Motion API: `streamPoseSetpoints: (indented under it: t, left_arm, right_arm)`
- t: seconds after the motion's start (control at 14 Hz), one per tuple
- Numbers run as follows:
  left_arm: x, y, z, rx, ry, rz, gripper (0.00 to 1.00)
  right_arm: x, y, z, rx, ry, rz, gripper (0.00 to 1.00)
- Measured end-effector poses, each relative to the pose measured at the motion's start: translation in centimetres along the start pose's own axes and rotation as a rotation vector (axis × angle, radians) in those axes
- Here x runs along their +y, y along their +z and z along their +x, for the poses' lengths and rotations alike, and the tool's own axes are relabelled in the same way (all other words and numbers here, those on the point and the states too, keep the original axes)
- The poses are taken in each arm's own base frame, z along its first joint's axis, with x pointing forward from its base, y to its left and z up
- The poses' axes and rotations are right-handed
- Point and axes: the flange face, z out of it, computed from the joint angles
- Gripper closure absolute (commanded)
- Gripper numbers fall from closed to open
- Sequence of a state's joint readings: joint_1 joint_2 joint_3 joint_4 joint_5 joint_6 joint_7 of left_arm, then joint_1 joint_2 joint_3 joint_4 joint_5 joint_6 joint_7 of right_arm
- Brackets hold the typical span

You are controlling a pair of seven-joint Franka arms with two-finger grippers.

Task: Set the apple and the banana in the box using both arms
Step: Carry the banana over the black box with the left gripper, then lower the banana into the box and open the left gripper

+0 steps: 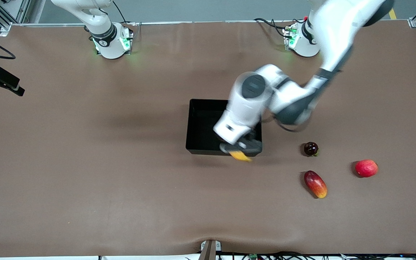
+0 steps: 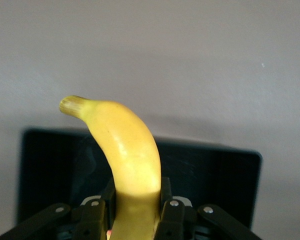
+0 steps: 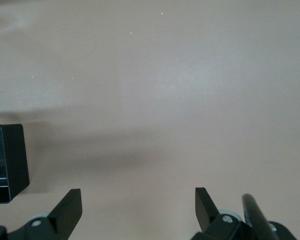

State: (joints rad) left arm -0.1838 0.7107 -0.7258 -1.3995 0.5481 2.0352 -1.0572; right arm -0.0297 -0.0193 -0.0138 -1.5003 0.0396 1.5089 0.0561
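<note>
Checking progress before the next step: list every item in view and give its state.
banana: held in left gripper, over the box's near wall
box: apple inside
red round fruit: on table, untouched
right gripper: open, waiting
mango-like fruit: on table
dark round fruit: on table

Both arms are glossy white with grey-black joint caps and black cables at green-lit bases, and each black hand, the left hand and right hand, shows small silver screws.

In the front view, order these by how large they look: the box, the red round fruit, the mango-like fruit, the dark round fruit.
1. box
2. mango-like fruit
3. red round fruit
4. dark round fruit
All rest on the table, so this ranking seems safe.
</note>
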Motion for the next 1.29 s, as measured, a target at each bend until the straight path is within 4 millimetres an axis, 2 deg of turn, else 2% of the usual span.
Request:
streamPoseSetpoints:
  t: [0.07, 0.21, 0.43, 0.86, 1.29]
  left_arm:
    - [1.7, 0.9, -1.9, 0.015, -0.02, 0.013, 1.0]
    - [3.4, 3.1, -4.5, 0.024, -0.064, 0.001, 1.0]
    - [3.3, 6.2, -6.9, 0.019, -0.051, 0.021, 1.0]
    - [5.0, 8.0, -9.9, 0.033, -0.019, 0.024, 1.0]
    - [5.4, 11.0, -10.9, 0.044, 0.025, 0.025, 1.0]
  right_arm:
    - [0.0, 0.0, 0.0, -0.002, -0.001, 0.0, 0.0]
    - [-0.1, 0.1, 0.0, -0.002, -0.002, 0.001, 0.0]
    - [-0.1, 0.1, 0.0, 0.0, -0.001, 0.001, 0.0]
    - [0.1, 0.3, 0.1, -0.004, 0.002, 0.001, 0.0]
    - [0.3, 0.4, 0.2, -0.008, 0.007, 0.001, 0.0]
